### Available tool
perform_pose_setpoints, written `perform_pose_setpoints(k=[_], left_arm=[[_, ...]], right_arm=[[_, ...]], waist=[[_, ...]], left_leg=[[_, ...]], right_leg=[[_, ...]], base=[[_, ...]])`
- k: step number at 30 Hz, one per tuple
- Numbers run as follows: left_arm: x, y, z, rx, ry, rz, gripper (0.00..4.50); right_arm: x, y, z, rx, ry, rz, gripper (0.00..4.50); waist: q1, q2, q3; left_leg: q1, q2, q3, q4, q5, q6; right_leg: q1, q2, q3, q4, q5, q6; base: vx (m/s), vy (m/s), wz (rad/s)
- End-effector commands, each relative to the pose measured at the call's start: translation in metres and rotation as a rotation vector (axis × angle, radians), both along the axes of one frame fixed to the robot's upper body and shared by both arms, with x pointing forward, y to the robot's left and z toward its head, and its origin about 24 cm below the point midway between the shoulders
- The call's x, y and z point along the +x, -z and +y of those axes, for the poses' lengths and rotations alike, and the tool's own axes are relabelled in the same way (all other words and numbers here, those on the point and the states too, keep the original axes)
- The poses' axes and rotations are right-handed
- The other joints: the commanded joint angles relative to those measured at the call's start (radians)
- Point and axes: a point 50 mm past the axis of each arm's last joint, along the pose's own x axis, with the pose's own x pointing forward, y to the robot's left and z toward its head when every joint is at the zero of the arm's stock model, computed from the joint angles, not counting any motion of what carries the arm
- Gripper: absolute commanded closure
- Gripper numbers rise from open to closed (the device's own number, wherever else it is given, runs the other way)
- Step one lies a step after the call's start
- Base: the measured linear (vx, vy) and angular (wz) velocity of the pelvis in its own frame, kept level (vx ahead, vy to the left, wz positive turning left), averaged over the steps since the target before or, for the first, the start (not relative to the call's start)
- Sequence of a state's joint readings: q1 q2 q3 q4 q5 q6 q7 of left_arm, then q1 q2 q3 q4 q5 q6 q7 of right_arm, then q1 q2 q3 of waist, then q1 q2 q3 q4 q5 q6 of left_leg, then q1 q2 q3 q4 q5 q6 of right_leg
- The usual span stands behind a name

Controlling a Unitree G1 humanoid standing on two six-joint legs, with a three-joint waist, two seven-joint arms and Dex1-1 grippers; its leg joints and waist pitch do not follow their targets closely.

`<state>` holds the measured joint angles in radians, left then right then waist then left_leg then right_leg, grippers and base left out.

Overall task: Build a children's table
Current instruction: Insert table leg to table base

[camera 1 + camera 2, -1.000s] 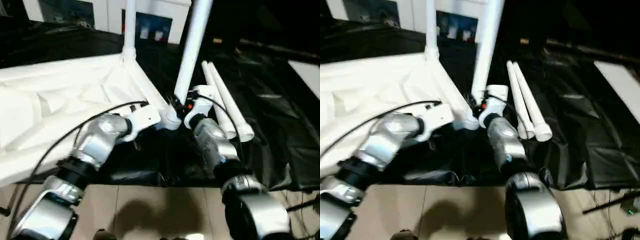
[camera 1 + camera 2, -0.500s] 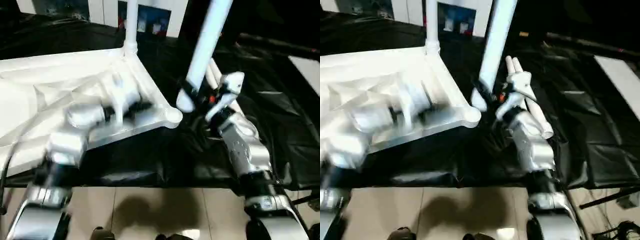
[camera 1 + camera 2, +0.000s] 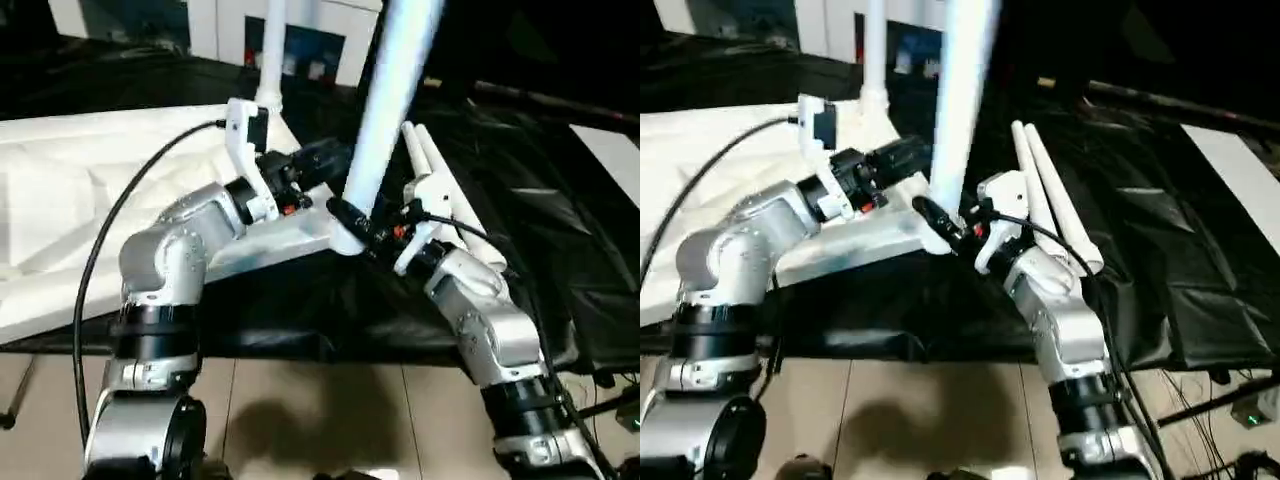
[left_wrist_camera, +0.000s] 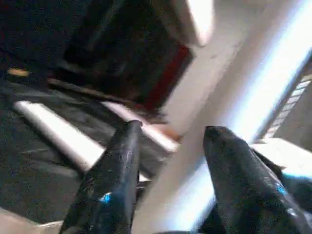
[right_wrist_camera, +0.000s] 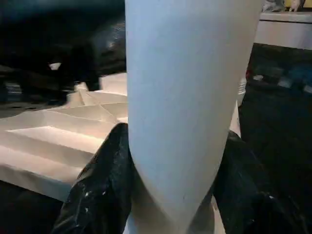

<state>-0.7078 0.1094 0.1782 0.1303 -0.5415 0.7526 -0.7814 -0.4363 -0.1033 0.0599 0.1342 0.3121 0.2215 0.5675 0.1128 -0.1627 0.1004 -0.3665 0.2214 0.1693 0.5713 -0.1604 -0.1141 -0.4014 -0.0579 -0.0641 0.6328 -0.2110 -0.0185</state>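
Table top (image 3: pixel 90 190) lies upside down on the black-draped work table (image 3: pixel 560 250) — white plastic, ribbed underside up, rounded sockets at the corners. One leg (image 3: pixel 272 50) stands upright in the far corner socket. A second leg (image 3: pixel 385 100), a long white tube, rises tilted at the near corner socket; right gripper (image 3: pixel 352 222) clamps its lower end, a black finger on each side. Left gripper (image 3: pixel 325 158) sits just beside this leg, jaws parted, nothing between them — the tube passes close by its fingers (image 4: pixel 114 180). Two spare legs (image 3: pixel 450 205) lie side by side on the cloth, right of the top.
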Motion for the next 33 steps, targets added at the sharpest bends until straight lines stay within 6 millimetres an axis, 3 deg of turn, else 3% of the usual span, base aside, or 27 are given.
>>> perform_pose_setpoints(k=[1,2,5,8,9,11,12,13,14,15,16,18,19,20,21,23,25,26,27,28,29,30,31,32,33], left_arm=[[-0.007,-0.006,-0.014,-0.005,0.088,-0.023,2.05],[-0.008,-0.002,-0.013,0.018,0.087,-0.018,1.95],[-0.011,0.0,-0.01,0.028,0.113,-0.017,1.75],[-0.013,-0.003,-0.011,0.043,0.128,-0.053,1.51],[-0.013,-0.005,-0.013,0.054,0.131,-0.061,1.5],[-0.01,-0.005,-0.015,0.092,0.112,-0.074,1.29],[-0.007,-0.004,-0.016,0.117,0.087,-0.071,1.09],[-0.005,-0.004,-0.016,0.123,0.078,-0.069,1.09],[-0.003,-0.005,-0.016,0.131,0.068,-0.067,1.06],[-0.002,-0.007,-0.016,0.13,0.068,-0.069,0.97],[-0.001,-0.008,-0.015,0.129,0.07,-0.071,0.83],[-0.006,-0.015,-0.016,0.099,0.126,-0.085,0.64],[-0.01,-0.018,-0.016,0.082,0.157,-0.092,0.62],[-0.013,-0.021,-0.015,0.066,0.184,-0.096,0.59],[-0.015,-0.025,-0.014,0.053,0.195,-0.095,0.5],[-0.014,-0.025,-0.014,0.051,0.192,-0.091,0.25],[-0.01,-0.024,-0.012,0.062,0.163,-0.075,0.2],[-0.01,-0.024,-0.012,0.067,0.158,-0.067,0.5],[-0.009,-0.023,-0.012,0.073,0.155,-0.06,0.61],[-0.008,-0.023,-0.011,0.08,0.15,-0.053,0.61],[-0.008,-0.023,-0.011,0.083,0.148,-0.05,0.55],[-0.008,-0.024,-0.011,0.091,0.142,-0.045,0.75],[-0.008,-0.024,-0.011,0.098,0.138,-0.043,0.98],[-0.008,-0.025,-0.011,0.103,0.133,-0.04,0.98],[-0.009,-0.028,-0.012,0.104,0.131,-0.03,1.05]], right_arm=[[0.0,-0.005,-0.004,0.007,0.013,-0.007,2.65],[0.002,-0.01,-0.008,0.05,0.043,-0.004,2.65],[0.007,-0.017,-0.017,0.088,0.081,0.009,2.65],[0.005,-0.009,-0.017,-0.006,0.045,0.03,2.65],[0.0,0.0,-0.012,-0.082,-0.004,0.053,2.65],[-0.006,0.006,-0.006,-0.12,-0.05,0.049,2.65],[-0.009,0.009,-0.002,-0.131,-0.069,0.052,2.65],[-0.01,0.011,0.0,-0.136,-0.072,0.055,2.65],[-0.011,0.013,0.002,-0.143,-0.075,0.062,2.65],[-0.012,0.018,0.004,-0.146,-0.071,0.087,2.65],[-0.012,0.019,0.005,-0.146,-0.068,0.1,2.65],[-0.013,0.028,0.008,-0.164,-0.055,0.134,2.65],[-0.015,0.033,0.011,-0.172,-0.056,0.146,2.65],[-0.017,0.037,0.015,-0.18,-0.057,0.152,2.65],[-0.02,0.041,0.02,-0.179,-0.062,0.156,2.65],[-0.02,0.042,0.021,-0.177,-0.063,0.156,2.65],[-0.022,0.042,0.025,-0.15,-0.061,0.157,2.65],[-0.022,0.041,0.026,-0.145,-0.061,0.155,2.65],[-0.022,0.041,0.027,-0.142,-0.061,0.155,2.65],[-0.022,0.04,0.027,-0.139,-0.061,0.153,2.65],[-0.022,0.04,0.027,-0.138,-0.062,0.151,2.65],[-0.021,0.04,0.027,-0.138,-0.063,0.148,2.65],[-0.021,0.04,0.027,-0.138,-0.062,0.146,2.65],[-0.021,0.04,0.027,-0.138,-0.062,0.144,2.65],[-0.02,0.039,0.025,-0.133,-0.057,0.137,2.65]], waist=[[0.003,0.033,-0.097],[0.005,0.038,-0.096],[0.007,0.038,-0.097],[0.009,0.038,-0.097],[0.01,0.043,-0.098],[0.01,0.039,-0.097],[0.015,0.068,-0.1],[0.012,0.052,-0.099],[0.019,0.073,-0.1],[0.018,0.075,-0.099],[0.027,0.095,-0.098],[0.033,0.103,-0.096],[0.035,0.099,-0.097],[0.044,0.143,-0.101],[0.044,0.134,-0.1],[0.05,0.134,-0.1],[0.06,0.148,-0.101],[0.062,0.151,-0.101],[0.066,0.161,-0.1],[0.064,0.158,-0.099],[0.067,0.167,-0.1],[0.067,0.163,-0.1],[0.073,0.182,-0.101],[0.071,0.176,-0.101],[0.079,0.181,-0.101]], left_leg=[[0.018,0.008,0.005,-0.049,-0.035,-0.008],[0.021,0.009,0.005,-0.05,-0.041,-0.006],[0.02,0.009,0.004,-0.05,-0.057,-0.013],[0.019,0.008,0.003,-0.05,-0.062,-0.03],[0.017,0.008,0.001,-0.05,-0.066,-0.033],[0.015,0.008,0.003,-0.049,-0.071,-0.032],[0.018,0.008,-0.001,-0.049,-0.078,-0.036],[0.014,0.008,-0.001,-0.049,-0.093,-0.031],[0.014,0.007,-0.004,-0.049,-0.1,-0.034],[0.017,0.007,-0.002,-0.049,-0.122,-0.034],[0.014,0.006,-0.006,-0.051,-0.138,-0.038],[0.012,0.005,-0.005,-0.051,-0.167,-0.039],[0.013,0.004,-0.002,-0.05,-0.171,-0.036],[0.014,0.006,-0.008,-0.05,-0.19,-0.046],[0.009,0.003,-0.008,-0.049,-0.201,-0.045],[0.004,0.0,-0.006,-0.048,-0.188,-0.028],[0.007,0.003,-0.006,-0.047,-0.2,-0.023],[0.008,0.004,-0.006,-0.049,-0.209,-0.026],[0.01,0.005,-0.009,-0.05,-0.233,-0.034],[0.01,0.006,-0.01,-0.053,-0.256,-0.037],[0.009,0.005,-0.013,-0.053,-0.267,-0.041],[0.011,0.005,-0.013,-0.053,-0.282,-0.041],[0.011,0.004,-0.017,-0.052,-0.288,-0.044],[0.012,0.006,-0.015,-0.054,-0.298,-0.043],[0.007,0.002,-0.018,-0.051,-0.302,-0.041]], right_leg=[[0.067,-0.066,0.049,-0.047,0.154,-0.199],[0.065,-0.067,0.049,-0.048,0.148,-0.196],[0.066,-0.067,0.049,-0.048,0.127,-0.183],[0.068,-0.066,0.048,-0.05,0.111,-0.167],[0.071,-0.067,0.047,-0.049,0.112,-0.166],[0.071,-0.068,0.048,-0.052,0.108,-0.167],[0.069,-0.07,0.047,-0.051,0.12,-0.172],[0.073,-0.069,0.046,-0.052,0.114,-0.175],[0.073,-0.071,0.045,-0.05,0.104,-0.18],[0.068,-0.07,0.046,-0.057,0.085,-0.184],[0.071,-0.072,0.045,-0.053,0.06,-0.192],[0.07,-0.075,0.047,-0.057,0.016,-0.196],[0.069,-0.074,0.048,-0.062,0.001,-0.194],[0.064,-0.077,0.046,-0.058,-0.001,-0.201],[0.069,-0.074,0.045,-0.057,-0.004,-0.208],[0.071,-0.075,0.047,-0.061,-0.022,-0.21],[0.062,-0.076,0.048,-0.068,-0.091,-0.191],[0.061,-0.076,0.048,-0.069,-0.108,-0.185],[0.058,-0.076,0.047,-0.07,-0.136,-0.177],[0.056,-0.074,0.046,-0.072,-0.155,-0.169],[0.056,-0.075,0.045,-0.07,-0.163,-0.168],[0.054,-0.075,0.046,-0.074,-0.175,-0.165],[0.054,-0.076,0.045,-0.071,-0.175,-0.168],[0.051,-0.074,0.045,-0.076,-0.178,-0.167],[0.055,-0.073,0.044,-0.072,-0.17,-0.172]], base=[[0.0,0.0,0.0],[0.0,0.0,0.0],[0.0,0.0,0.0],[0.0,0.0,0.0],[0.0,0.0,0.0],[0.0,0.0,0.0],[0.0,0.0,0.0],[0.0,0.0,0.0],[0.0,0.0,0.0],[0.0,0.0,0.0],[0.0,0.0,0.0],[0.0,0.0,0.0],[0.0,0.0,0.0],[0.0,0.0,0.0],[0.0,0.0,0.0],[0.0,0.0,0.0],[0.0,0.0,0.0],[0.0,0.0,0.0],[0.0,0.0,0.0],[0.0,0.0,0.0],[0.0,0.0,0.0],[0.0,0.0,0.0],[0.0,0.0,0.0],[0.0,0.0,0.0],[0.0,0.0,0.0]])
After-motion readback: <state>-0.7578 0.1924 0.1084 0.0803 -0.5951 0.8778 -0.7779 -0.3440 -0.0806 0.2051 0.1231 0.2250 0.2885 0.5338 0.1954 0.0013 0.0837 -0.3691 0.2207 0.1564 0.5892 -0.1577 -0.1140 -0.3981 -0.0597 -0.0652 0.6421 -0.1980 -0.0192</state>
